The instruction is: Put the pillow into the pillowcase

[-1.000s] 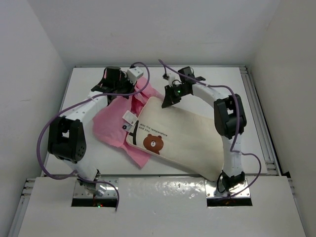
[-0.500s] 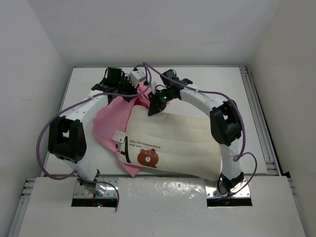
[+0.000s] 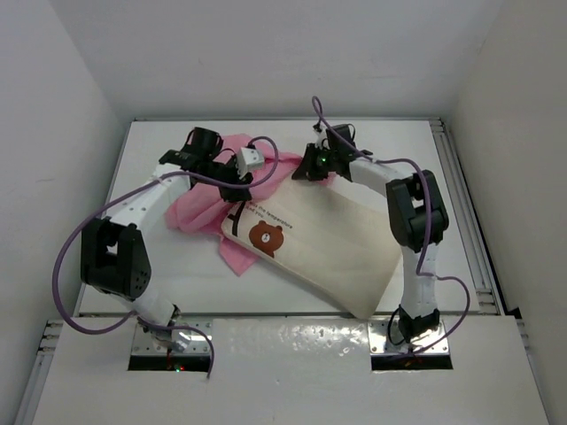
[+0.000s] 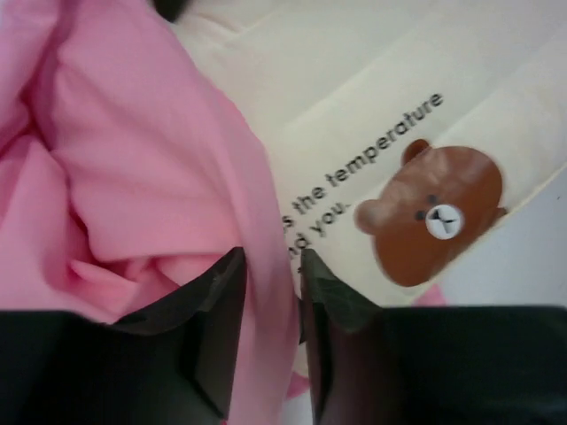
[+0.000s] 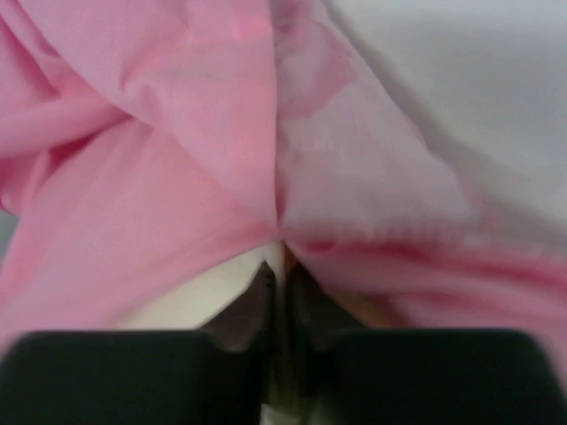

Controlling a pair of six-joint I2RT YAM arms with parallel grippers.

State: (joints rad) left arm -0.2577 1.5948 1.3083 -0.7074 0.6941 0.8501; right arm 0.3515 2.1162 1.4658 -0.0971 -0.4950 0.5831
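The cream pillow [image 3: 328,252] lies diagonally across the middle of the table with its bear print [image 3: 266,237] face up. The bear print [image 4: 434,212] also shows in the left wrist view. The pink pillowcase [image 3: 197,205] is bunched at the pillow's far left end and partly under it. My left gripper [image 3: 232,188] is at that end. There my left gripper [image 4: 272,257] is opening around a band of the pillowcase [image 4: 133,150] beside the pillow [image 4: 372,97]. My right gripper [image 3: 308,170] is at the pillow's far corner. Up close, my right gripper [image 5: 279,266] pinches a thin cream edge of the pillow [image 5: 213,297], with pillowcase [image 5: 177,159] folds gathered at its tips.
The white table [image 3: 159,283] is boxed in by white walls on the left, back and right. A metal rail [image 3: 465,212] runs along its right edge. Purple cables [image 3: 71,248] loop from both arms.
The pillow has swung from level and near to diagonal, its bear end farther back. My right gripper has moved back with its corner. My left gripper has shifted nearer over the pink fabric.
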